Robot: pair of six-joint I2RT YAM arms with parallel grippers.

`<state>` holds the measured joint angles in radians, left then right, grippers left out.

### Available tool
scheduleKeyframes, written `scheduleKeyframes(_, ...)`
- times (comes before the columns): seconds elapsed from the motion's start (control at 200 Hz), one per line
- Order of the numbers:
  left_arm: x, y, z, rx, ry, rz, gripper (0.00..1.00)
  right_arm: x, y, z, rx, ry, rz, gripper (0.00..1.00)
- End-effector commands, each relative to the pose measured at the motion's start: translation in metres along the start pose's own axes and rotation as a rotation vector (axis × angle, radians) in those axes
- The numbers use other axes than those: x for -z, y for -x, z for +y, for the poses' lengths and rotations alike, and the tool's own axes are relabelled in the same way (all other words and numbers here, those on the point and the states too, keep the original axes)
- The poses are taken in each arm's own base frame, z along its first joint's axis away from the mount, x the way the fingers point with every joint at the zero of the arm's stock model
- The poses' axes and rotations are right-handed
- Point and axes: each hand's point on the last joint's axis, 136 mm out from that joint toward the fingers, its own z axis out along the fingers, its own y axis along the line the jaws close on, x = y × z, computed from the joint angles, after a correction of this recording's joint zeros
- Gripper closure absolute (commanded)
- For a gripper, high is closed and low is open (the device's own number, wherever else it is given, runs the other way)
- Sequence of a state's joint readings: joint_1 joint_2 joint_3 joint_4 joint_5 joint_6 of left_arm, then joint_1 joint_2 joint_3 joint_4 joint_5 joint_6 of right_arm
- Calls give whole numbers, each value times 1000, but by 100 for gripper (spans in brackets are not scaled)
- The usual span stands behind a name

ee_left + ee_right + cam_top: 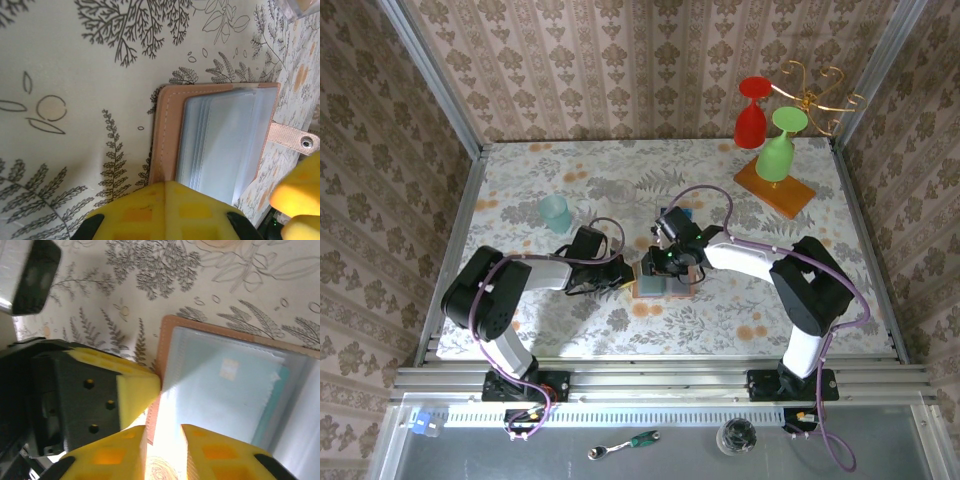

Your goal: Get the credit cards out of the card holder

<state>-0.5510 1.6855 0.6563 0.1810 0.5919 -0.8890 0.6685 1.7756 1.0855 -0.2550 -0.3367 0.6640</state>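
Mid-table: left end effector (pixel 624 278) clenched at card holder (pixel 220 135); right end effector (pixel 165 440) parted; label (pixel 230 368) unreadable.

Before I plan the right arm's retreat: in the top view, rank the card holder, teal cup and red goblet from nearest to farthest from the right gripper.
1. card holder, at the right gripper, mid-table.
2. teal cup, back left.
3. red goblet, far back right.

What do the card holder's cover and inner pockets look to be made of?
Card holder cover: tan, matte, leather or imitation; stitching runs along its edge. Inner pockets: thin translucent plastic, slightly glossy, layered sheets visible. Strap snap: shiny, probably metal.
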Motion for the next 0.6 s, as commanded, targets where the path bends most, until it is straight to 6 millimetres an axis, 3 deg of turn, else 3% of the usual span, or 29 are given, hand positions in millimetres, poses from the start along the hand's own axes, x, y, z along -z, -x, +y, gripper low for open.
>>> scheduleKeyframes(0.0, -5, -5, 6, 1, 20, 28, 93, -4, -9, -14, -44, -50, 19, 69)
scheduleKeyframes(0.315, -6, -5, 10, 4, 30, 34, 93, -13, -10, -22, -63, -92, 44, 60)
scheduleKeyframes(0.595, -5, -5, 10, 4, 37, 39, 93, -9, -12, -31, -65, -142, 48, 60)
